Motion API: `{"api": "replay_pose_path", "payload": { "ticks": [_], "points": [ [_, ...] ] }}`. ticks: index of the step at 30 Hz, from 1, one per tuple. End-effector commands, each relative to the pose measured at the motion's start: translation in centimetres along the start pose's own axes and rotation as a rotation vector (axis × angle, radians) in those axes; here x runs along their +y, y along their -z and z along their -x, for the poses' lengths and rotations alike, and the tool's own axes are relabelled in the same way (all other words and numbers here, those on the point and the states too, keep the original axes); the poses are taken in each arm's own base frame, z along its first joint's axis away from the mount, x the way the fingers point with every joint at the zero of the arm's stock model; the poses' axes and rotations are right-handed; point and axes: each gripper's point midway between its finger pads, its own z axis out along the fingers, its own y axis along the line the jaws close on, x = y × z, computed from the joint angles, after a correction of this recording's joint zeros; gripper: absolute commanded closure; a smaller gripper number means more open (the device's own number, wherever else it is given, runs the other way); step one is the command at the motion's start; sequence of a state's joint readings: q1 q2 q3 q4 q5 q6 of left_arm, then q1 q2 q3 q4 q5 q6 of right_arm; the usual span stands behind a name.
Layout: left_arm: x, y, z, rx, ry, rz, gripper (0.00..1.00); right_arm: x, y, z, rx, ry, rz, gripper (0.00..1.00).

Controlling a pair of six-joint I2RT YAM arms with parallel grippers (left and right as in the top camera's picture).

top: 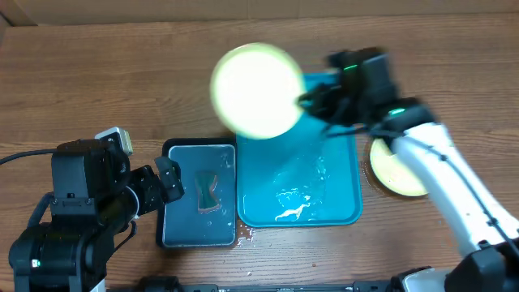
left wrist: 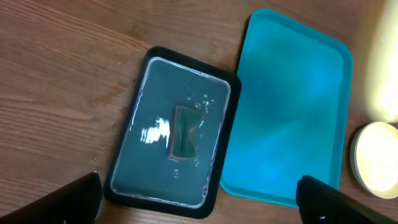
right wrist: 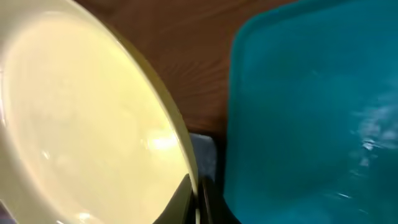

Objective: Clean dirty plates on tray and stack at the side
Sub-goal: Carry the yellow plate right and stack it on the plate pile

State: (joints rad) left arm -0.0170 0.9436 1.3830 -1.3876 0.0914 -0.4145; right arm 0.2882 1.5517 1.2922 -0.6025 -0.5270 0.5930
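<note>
**Right pincer holds a plate above the tray; left pincer waits wide open**

At the near left side the left pincer (top: 172, 183) hangs over the near-left edge of the dark tray (top: 185, 223). Its fingers stand far apart and there is nothing between them. The dark tray lies on the table (top: 81, 81) and holds a shallow layer of water, with a small sponge (top: 209, 191) lying flat in the middle.

Just beside it, on its right, lies the turquoise tray (top: 340, 191). The two trays are nearly touching along their long sides. The bottom of the turquoise tray is wet: shining water (top: 292, 207) is spread in its near half, and there are some drops on the wood at the near corner between the two trays.

To the right of the turquoise tray a second plate (top: 389, 170), pale with a yellow-green rim, rests on the table, partly hidden under the white right arm. I cannot tell if more plates lie under it.

Farther away, the right pincer (top: 310, 101) is clamped on the rim of a plate (top: 255, 89). This plate is lifted and tilted over the far left corner of the turquoise tray, and its pale face looks very bright.

The table is brown wood with visible grain. Beyond its far edge only a pale strip is seen.
</note>
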Motion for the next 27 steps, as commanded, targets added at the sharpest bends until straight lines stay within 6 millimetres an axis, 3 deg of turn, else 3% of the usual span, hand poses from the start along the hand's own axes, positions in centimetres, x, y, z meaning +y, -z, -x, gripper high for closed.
{"api": "replay_pose_path", "payload": {
  "ticks": [1,3,6,8,11,15,19,21,22,23,26,27],
  "points": [
    [-0.1,0.4,0.4,-0.018,-0.013,-0.008,0.00,-3.9,6.7,3.5,-0.071,-0.213,0.018,0.96],
    [-0.1,0.4,0.4,-0.018,-0.013,-0.008,0.00,-10.3,9.4,3.9,-0.119,-0.393,-0.148,0.96],
    [-0.1,0.4,0.4,-0.018,-0.013,-0.008,0.00,-19.7,14.4,2.1,-0.180,-0.606,-0.444,0.96],
    [-0.1,0.4,0.4,-0.018,-0.013,-0.008,0.00,-24.3,17.3,-0.2,-0.187,-0.713,-0.609,0.96],
    [-0.1,0.4,0.4,-0.018,-0.013,-0.008,0.00,-28.3,19.6,-3.7,-0.156,-0.814,-0.714,0.96],
    [-0.1,0.4,0.4,-0.018,-0.013,-0.008,0.00,-31.0,19.9,-7.2,-0.115,-0.905,-0.730,0.96],
    [-0.1,0.4,0.4,-0.018,-0.013,-0.008,0.00,-32.1,18.0,-9.5,-0.075,-0.924,-0.722,0.96],
    [-0.1,0.4,0.4,-0.018,-0.013,-0.008,0.00,-32.2,16.8,-9.6,-0.073,-0.896,-0.691,0.96],
    [-0.1,0.4,0.4,-0.018,-0.013,-0.008,0.00,-32.0,16.5,-9.3,-0.070,-0.873,-0.674,0.90],
    [-0.1,0.4,0.4,-0.018,-0.013,-0.008,0.00,-31.4,16.0,-8.7,-0.068,-0.838,-0.632,0.69],
    [-0.1,0.4,0.4,-0.018,-0.013,-0.008,0.00,-28.3,15.6,-6.8,-0.053,-0.706,-0.534,0.46],
    [-0.1,0.4,0.4,-0.018,-0.013,-0.008,0.00,-27.4,15.9,-6.4,-0.059,-0.683,-0.532,0.43]
  ]
}}
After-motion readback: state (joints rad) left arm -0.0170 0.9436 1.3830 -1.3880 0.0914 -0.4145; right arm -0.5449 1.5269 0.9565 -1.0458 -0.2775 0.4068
